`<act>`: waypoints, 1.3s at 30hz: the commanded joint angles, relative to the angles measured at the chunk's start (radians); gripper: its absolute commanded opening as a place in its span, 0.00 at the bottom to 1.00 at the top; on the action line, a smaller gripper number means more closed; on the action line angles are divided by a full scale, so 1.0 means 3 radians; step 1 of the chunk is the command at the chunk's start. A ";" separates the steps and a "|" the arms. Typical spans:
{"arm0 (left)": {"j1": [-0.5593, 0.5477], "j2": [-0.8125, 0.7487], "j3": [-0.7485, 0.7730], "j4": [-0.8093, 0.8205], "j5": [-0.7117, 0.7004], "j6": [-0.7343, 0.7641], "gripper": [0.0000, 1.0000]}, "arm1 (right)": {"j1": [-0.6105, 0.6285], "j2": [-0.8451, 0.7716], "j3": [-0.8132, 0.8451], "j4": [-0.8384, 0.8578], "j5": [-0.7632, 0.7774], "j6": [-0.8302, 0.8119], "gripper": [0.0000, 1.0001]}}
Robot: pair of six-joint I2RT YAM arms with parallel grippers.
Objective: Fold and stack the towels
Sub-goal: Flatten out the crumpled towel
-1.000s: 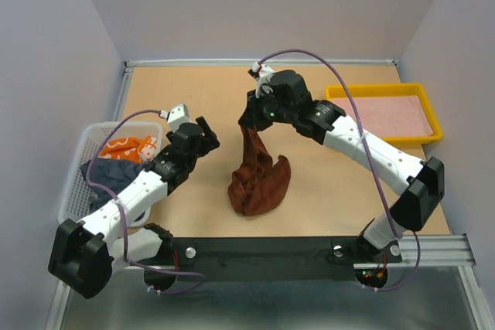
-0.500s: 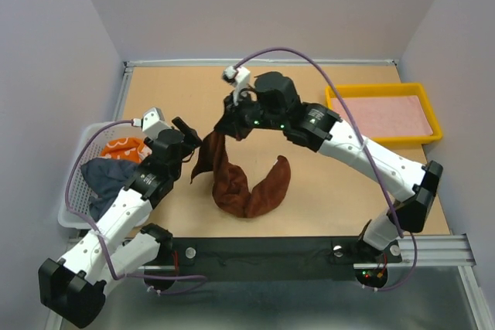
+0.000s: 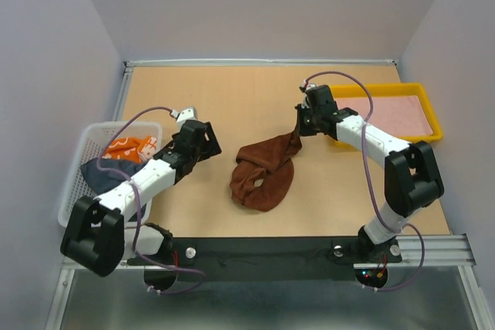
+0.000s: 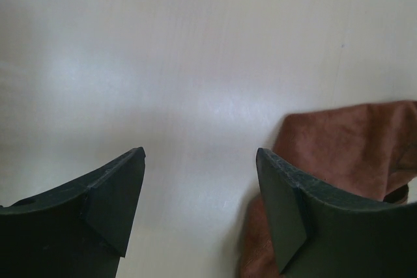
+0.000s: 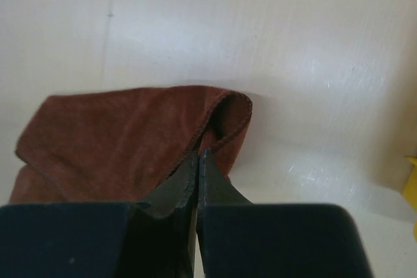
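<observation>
A reddish-brown towel [image 3: 263, 174] lies crumpled in the middle of the table, one corner drawn up toward the right. My right gripper [image 3: 298, 130] is shut on that corner; in the right wrist view the towel [image 5: 124, 138] folds right at the closed tips of the gripper [image 5: 201, 154]. To the towel's left my left gripper [image 3: 209, 139] hangs open over bare table. The left wrist view shows the gripper [image 4: 201, 155] holding nothing, the towel's edge [image 4: 355, 144] just outside the right finger. An orange patterned towel [image 3: 131, 147] and a dark navy towel [image 3: 108, 171] sit in the basket.
A white mesh basket [image 3: 87, 152] stands at the table's left edge. A yellow tray [image 3: 384, 90] holding a pink cloth [image 3: 394, 115] sits at the back right, close behind the right arm.
The right gripper has carried the towel's corner from the table's middle over to the right and lower. The towel now lies flatter. The left gripper has come down a little at the towel's left side.
</observation>
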 commanded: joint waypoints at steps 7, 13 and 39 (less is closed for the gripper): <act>-0.0518 0.0767 0.0756 0.0265 0.0554 0.0980 0.81 | -0.0375 0.0234 -0.0239 0.0543 -0.0390 0.0092 0.00; -0.1224 0.1156 0.1256 0.0046 -0.0034 0.1692 0.76 | -0.0447 0.0239 -0.0423 0.0650 -0.0477 0.0123 0.01; -0.2007 0.2450 0.1979 -0.0297 -0.0516 0.1918 0.54 | -0.0565 0.0152 -0.0797 0.0896 -0.0656 0.0250 0.01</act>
